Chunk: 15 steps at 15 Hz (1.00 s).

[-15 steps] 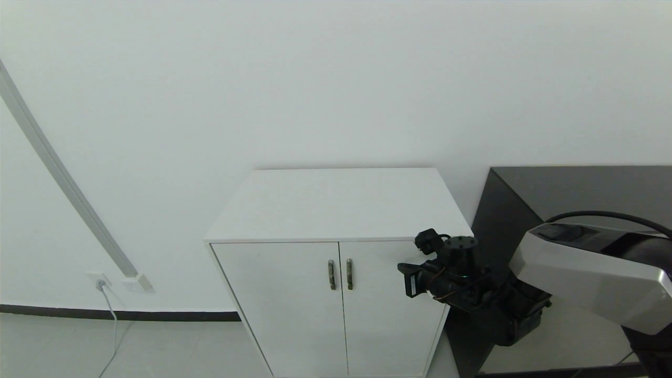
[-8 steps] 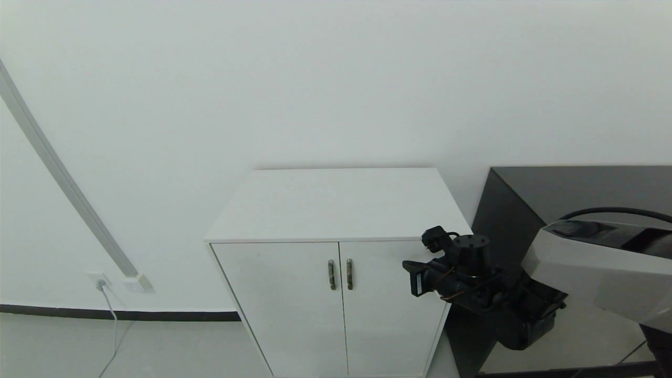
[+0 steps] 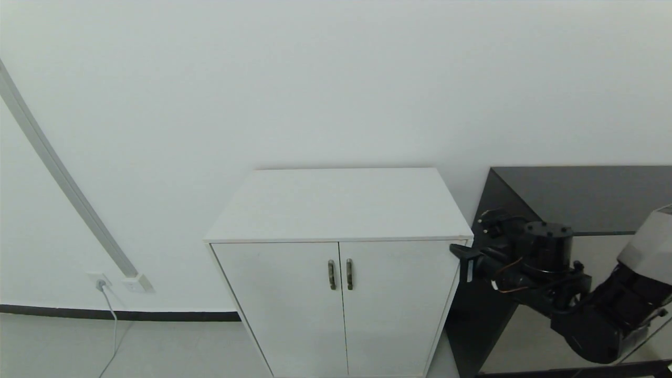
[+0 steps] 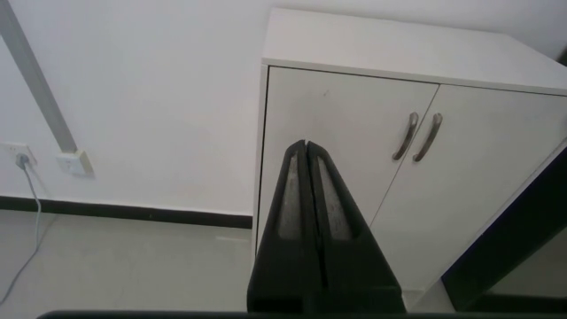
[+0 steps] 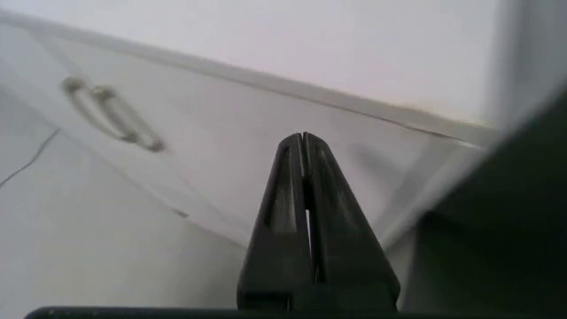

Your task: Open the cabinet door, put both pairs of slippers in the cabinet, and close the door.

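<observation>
While both doors of the white cabinet (image 3: pixel 336 207) are shut, I see it standing on the floor (image 3: pixel 157 349) against the wall, with the left door (image 3: pixel 283 304) and right door (image 3: pixel 394 302) meeting flush at the centre seam. The two upright handles (image 3: pixel 331 274) sit side by side just either side of that seam, near the top of the doors.

My right pincer (image 5: pixel 304 139) has its fingers pressed together and grips nothing. In the head view it hangs just beside the cabinet's upper right front corner, in front of the dark side panel of the black counter (image 3: pixel 588 191) that stands right of the cabinet; I cannot tell whether it touches the cabinet edge. Its own camera looks along the closed fingers toward the outer edge of the right door, with the handles well off to one side.

My left pincer (image 4: pixel 306 146) is likewise closed and empty, held apart from the cabinet and aimed at the left door, below handle height.

Left of the cabinet, a wall socket (image 3: pixel 100 282) has a cable (image 3: pixel 113 325) running down to the floor, and a grey trunking strip (image 3: pixel 63 178) slants up the wall.
</observation>
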Motion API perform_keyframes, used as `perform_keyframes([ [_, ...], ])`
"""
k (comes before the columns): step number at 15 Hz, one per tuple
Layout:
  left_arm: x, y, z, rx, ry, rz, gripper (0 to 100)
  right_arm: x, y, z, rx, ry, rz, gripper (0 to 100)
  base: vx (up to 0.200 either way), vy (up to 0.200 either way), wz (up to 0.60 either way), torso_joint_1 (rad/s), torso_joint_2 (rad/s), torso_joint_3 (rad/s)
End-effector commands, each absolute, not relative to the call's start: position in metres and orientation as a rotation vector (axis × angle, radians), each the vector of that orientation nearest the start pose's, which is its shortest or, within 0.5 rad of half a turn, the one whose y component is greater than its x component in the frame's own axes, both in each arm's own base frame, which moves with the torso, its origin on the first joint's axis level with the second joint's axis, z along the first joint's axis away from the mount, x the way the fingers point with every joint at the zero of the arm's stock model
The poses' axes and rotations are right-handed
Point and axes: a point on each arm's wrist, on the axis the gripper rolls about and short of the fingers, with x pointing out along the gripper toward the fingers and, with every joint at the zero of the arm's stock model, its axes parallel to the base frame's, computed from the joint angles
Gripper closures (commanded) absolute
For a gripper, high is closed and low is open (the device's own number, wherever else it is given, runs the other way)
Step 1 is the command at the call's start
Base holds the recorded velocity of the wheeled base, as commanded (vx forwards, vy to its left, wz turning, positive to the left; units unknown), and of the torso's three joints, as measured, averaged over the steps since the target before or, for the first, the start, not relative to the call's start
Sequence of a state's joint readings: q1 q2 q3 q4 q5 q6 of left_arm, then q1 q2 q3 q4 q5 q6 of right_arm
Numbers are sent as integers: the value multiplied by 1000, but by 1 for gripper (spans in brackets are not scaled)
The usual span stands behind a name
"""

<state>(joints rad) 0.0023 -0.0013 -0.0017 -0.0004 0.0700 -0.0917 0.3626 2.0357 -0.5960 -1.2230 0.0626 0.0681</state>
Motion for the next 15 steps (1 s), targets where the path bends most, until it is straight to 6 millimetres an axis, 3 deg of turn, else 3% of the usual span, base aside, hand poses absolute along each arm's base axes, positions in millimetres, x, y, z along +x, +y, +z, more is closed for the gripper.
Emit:
perform_keyframes([
  [1, -23, 2, 76, -92, -6, 73, 100, 289, 77, 104, 43, 198, 291, 100, 0, 0, 0, 0, 0, 0],
  [4, -23, 1, 76, -91, -5, 67, 100, 255, 20, 114, -20, 194, 95, 100, 0, 0, 0, 0, 0, 0],
  [7, -23, 1, 76, -91, -6, 67, 100, 219, -12, 122, -44, 177, -35, 100, 0, 0, 0, 0, 0, 0],
  [11, -23, 1, 76, -91, -6, 67, 100, 173, -10, 125, -56, 157, -30, 100, 0, 0, 0, 0, 0, 0],
  [15, -23, 1, 76, -91, -6, 67, 100, 147, -7, 120, -69, 181, -5, 100, 0, 0, 0, 0, 0, 0],
])
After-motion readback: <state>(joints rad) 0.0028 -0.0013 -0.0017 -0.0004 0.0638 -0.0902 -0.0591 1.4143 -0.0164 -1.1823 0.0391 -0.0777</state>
